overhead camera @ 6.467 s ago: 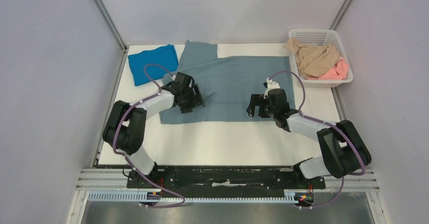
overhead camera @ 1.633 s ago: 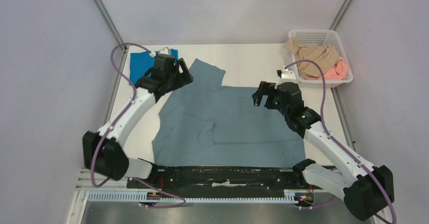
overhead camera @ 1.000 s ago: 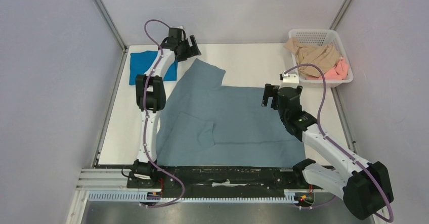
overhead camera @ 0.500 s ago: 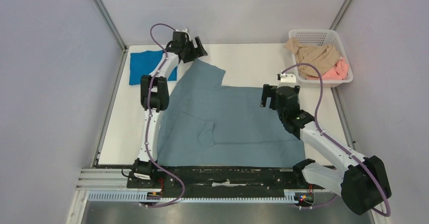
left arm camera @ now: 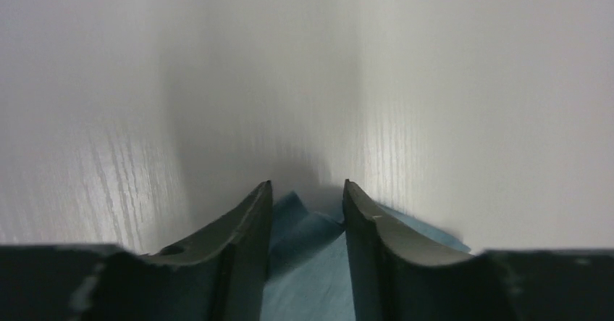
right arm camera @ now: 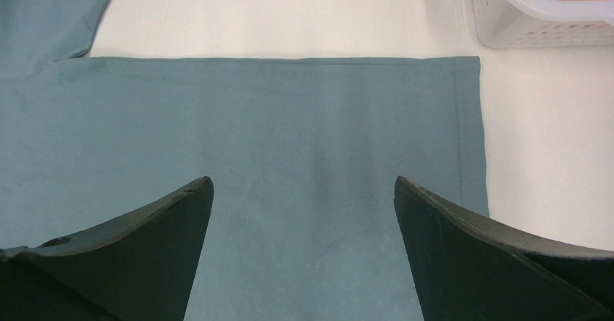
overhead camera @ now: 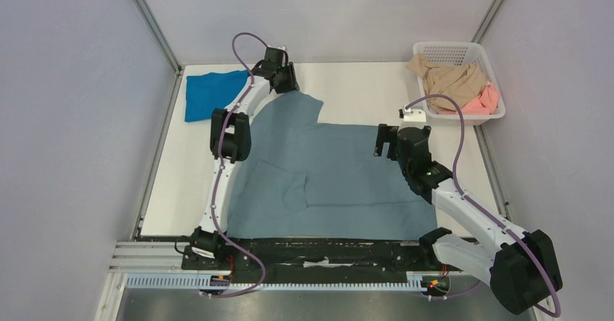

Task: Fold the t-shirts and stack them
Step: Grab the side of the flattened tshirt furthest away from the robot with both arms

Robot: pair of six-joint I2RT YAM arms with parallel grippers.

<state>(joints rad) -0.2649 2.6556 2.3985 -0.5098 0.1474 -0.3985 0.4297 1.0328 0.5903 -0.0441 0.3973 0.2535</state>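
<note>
The grey-blue t-shirt (overhead camera: 326,169) lay partly folded on the counter (overhead camera: 362,78); the left fingers (left arm camera: 246,219) stood narrow at its far sleeve corner with a fold of cloth between them, though whether they gripped it could not be told; the right fingers (right arm camera: 145,241) gaped wide above the hem side. A clean fold likely wanted a firm pinch right at the edge, then a low, even carry.
</note>
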